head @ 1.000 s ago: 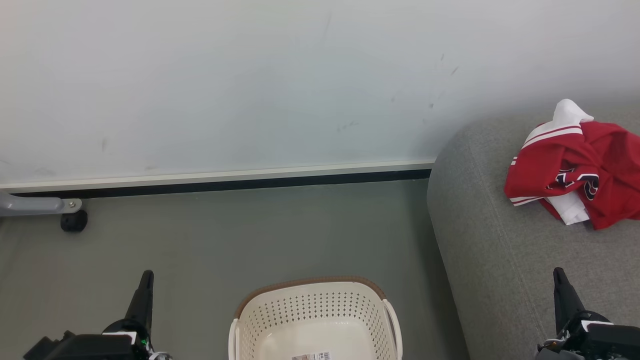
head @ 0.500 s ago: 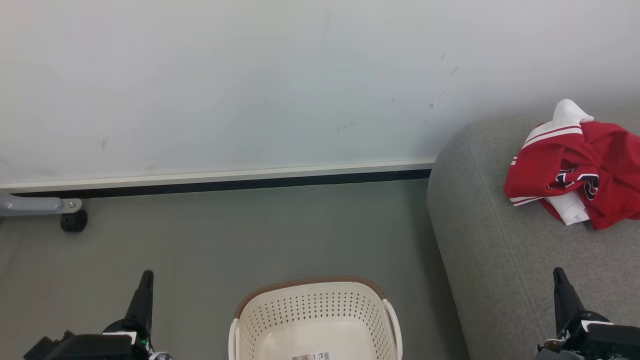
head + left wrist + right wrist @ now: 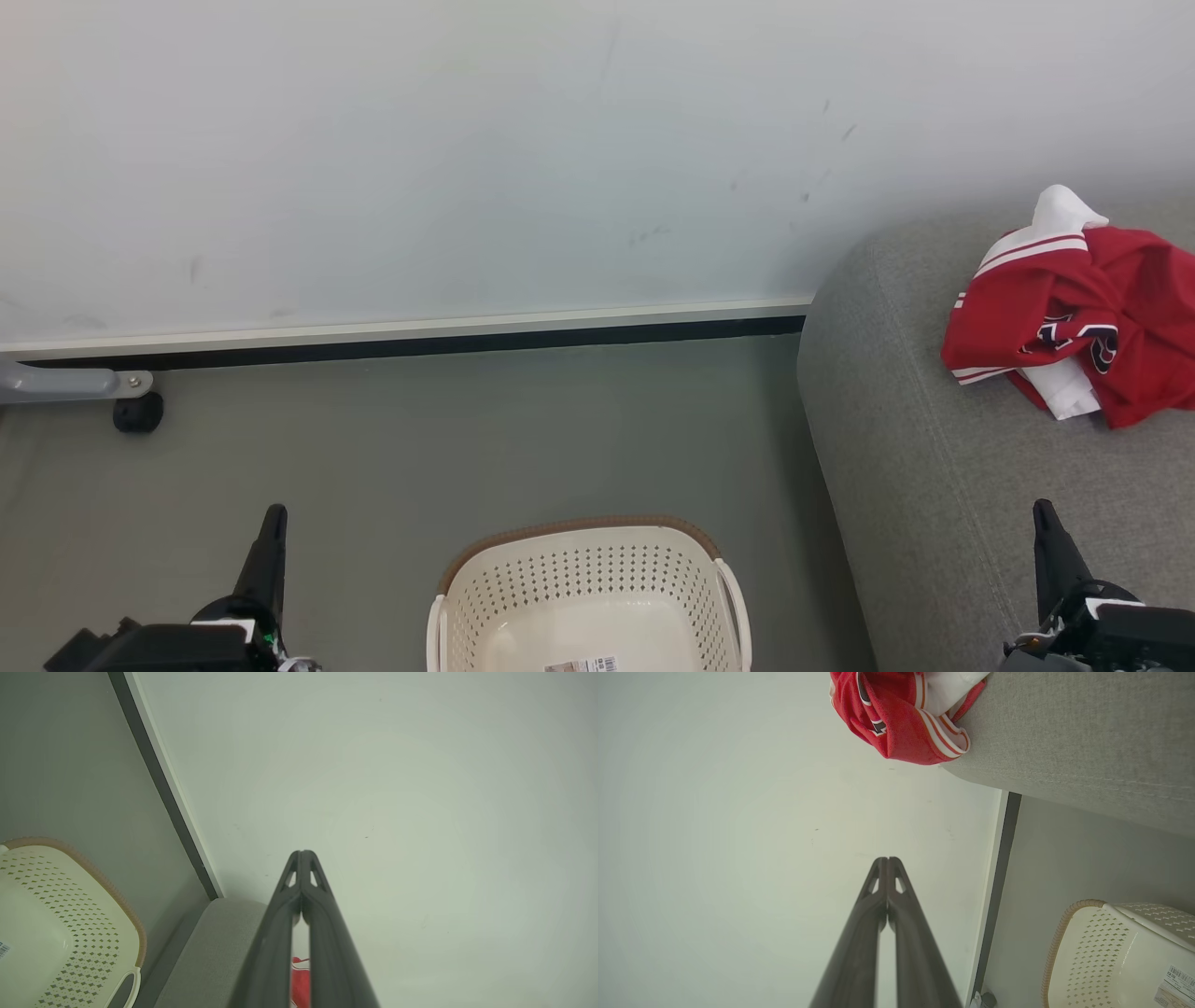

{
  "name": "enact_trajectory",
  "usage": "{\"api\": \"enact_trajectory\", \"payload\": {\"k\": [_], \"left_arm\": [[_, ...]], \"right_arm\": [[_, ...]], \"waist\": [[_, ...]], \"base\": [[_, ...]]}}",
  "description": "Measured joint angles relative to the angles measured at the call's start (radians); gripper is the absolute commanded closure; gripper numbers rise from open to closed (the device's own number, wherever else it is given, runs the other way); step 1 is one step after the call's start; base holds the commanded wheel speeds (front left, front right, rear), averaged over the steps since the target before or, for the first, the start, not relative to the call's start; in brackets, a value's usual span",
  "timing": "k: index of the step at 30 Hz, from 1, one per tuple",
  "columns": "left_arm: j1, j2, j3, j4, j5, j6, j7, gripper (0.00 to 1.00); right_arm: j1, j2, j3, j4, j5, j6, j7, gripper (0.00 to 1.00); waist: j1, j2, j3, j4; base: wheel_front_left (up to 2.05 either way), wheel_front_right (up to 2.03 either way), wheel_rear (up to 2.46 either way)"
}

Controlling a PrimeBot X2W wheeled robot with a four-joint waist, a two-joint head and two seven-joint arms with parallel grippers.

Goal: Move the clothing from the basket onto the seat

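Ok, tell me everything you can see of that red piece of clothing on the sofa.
The red garment is a crumpled jersey-like top, slightly meshy in look, with red-and-white striped trim, white parts and a dark emblem. It lies bunched in a heap on the grey seat, near the wall, running past the head view's right edge. Whether it touches the wall is unclear.

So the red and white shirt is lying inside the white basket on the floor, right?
Not quite. The red and white shirt is lying crumpled on the grey sofa, not inside the basket. The white basket does stand on the floor, and no clothing shows in the part of it you can see. The head view shows this.
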Motion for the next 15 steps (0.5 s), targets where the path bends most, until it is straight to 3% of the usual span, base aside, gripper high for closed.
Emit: {"api": "enact_trajectory", "payload": {"k": [15], "left_arm": [[0.000, 0.000, 0.000, 0.000, 0.000, 0.000, 0.000, 1.00]], "right_arm": [[0.000, 0.000, 0.000, 0.000, 0.000, 0.000, 0.000, 1.00]], "waist": [[0.0000, 0.0000, 0.000, 0.000]], "base": [[0.00, 0.00, 0.00]]}}
